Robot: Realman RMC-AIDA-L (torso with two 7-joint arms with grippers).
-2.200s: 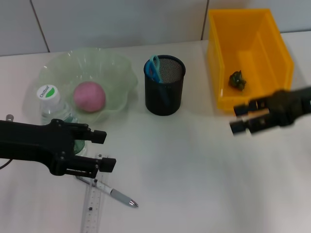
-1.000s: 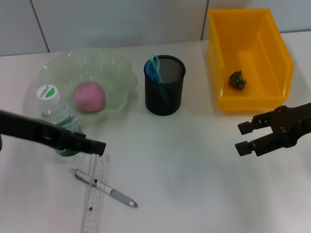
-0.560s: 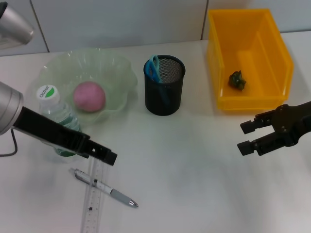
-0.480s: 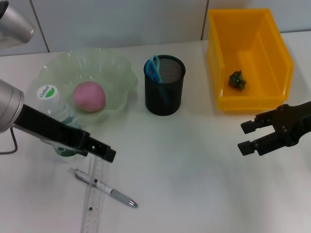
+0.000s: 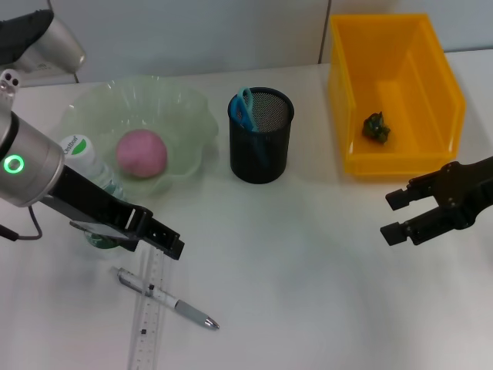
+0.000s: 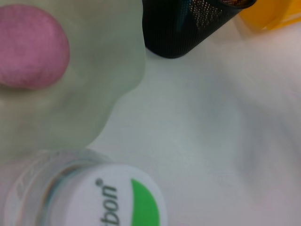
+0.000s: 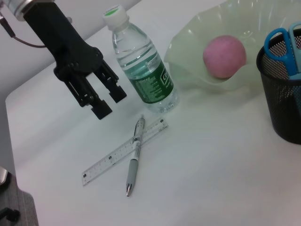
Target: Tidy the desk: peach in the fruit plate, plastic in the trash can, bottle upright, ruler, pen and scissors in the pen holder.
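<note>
Bottle upright at frame left beside the fruit plate, peach plated; pen lies across ruler at lower left, so left claw, spread empty, must descend there; right claw spread, idle right.

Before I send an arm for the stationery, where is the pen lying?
In the head view the pen lies on the table's near left, crossing the clear ruler, just in front of the upright bottle and near the left gripper.
</note>
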